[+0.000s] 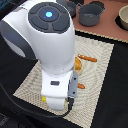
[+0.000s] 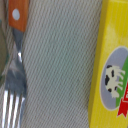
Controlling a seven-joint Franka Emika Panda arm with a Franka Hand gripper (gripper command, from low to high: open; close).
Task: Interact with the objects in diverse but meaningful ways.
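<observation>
The wrist view looks straight down on a flat yellow packet (image 2: 112,55) with a cow picture and a red mark, lying on the woven placemat (image 2: 60,60). An orange-handled fork (image 2: 15,75) lies beside it, apart from it. No fingers show in the wrist view. In the exterior view my arm hides most of the mat; the gripper's white hand (image 1: 55,92) hangs low over the mat's near part, fingers hidden. A yellow sliver (image 1: 44,98) peeks out beside the hand. An orange-yellow item (image 1: 78,65) is partly hidden behind the arm.
An orange-handled utensil (image 1: 89,58) lies on the placemat (image 1: 102,52) toward the exterior view's right, and a small orange piece (image 1: 81,86) sits nearer. Two grey pots (image 1: 91,14) (image 1: 72,6) and a pale bowl (image 1: 123,17) stand behind the mat.
</observation>
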